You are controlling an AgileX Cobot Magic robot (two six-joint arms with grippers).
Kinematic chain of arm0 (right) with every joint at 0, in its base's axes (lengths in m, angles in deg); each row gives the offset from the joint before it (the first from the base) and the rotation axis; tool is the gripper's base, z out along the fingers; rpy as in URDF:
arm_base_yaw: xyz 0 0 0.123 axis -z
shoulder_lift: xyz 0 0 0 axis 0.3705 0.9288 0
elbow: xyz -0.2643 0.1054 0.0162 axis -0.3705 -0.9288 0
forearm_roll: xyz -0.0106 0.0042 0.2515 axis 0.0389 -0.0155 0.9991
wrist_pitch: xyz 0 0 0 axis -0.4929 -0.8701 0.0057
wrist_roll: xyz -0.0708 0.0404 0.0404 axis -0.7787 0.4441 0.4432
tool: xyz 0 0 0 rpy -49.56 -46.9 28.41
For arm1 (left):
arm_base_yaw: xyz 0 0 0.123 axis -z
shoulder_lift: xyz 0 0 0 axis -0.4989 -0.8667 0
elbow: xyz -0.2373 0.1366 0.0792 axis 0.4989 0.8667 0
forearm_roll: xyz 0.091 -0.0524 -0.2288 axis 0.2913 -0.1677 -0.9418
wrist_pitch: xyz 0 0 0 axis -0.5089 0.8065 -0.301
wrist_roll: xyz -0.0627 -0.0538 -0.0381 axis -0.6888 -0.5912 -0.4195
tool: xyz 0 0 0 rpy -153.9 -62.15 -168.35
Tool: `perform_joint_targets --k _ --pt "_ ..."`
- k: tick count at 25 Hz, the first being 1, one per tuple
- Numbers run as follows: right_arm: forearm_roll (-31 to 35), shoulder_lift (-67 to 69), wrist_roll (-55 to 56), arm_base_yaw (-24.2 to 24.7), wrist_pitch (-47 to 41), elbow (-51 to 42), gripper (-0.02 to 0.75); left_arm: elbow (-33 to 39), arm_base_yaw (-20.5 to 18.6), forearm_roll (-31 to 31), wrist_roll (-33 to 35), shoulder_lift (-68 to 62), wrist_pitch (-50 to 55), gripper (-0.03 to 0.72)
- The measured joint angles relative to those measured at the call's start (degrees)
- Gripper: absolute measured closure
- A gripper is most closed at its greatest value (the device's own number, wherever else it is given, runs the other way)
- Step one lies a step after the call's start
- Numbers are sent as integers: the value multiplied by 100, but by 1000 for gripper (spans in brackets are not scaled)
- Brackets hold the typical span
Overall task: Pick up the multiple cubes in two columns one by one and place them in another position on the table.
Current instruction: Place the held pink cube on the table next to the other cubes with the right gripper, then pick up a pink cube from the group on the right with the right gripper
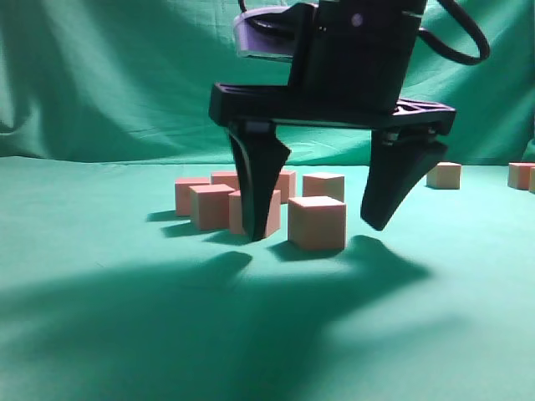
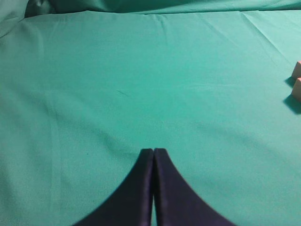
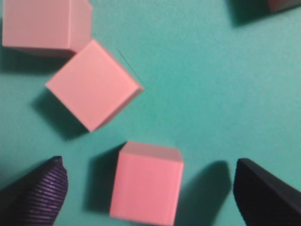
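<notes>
Several salmon-pink cubes stand in a cluster on the green table. The nearest cube stands between the two black fingers of my right gripper, which is wide open and low over the cloth; neither finger touches it. In the right wrist view this cube lies between the open fingers, with a turned cube and another cube beyond it. My left gripper is shut and empty over bare cloth. Two cubes show at that view's right edge.
Three more cubes stand apart at the far right, one alone and two at the frame edge. A draped green cloth backdrop rises behind the table. Bare cloth lies in front of the cluster.
</notes>
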Motion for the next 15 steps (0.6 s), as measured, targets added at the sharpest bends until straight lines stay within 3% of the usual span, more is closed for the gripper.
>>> perform_joint_targets --k 3,4,7,8,13,15 --pt "-143 -307 -66 0 -524 210 100 0 0 0 0 0 0 688" --pt "-221 -442 -107 0 -764 338 148 0 0 0 0 0 0 688" --pt "-542 -837 -157 0 -1484 696 150 0 0 0 0 0 0 688" --pt "-662 -956 -157 0 -1757 834 192 0 0 0 0 0 0 688" --pt "-1689 -1659 240 52 -2341 983 191 0 0 0 0 0 0 688" --pt "-2049 -1860 533 307 -2475 988 191 0 0 0 0 0 0 688"
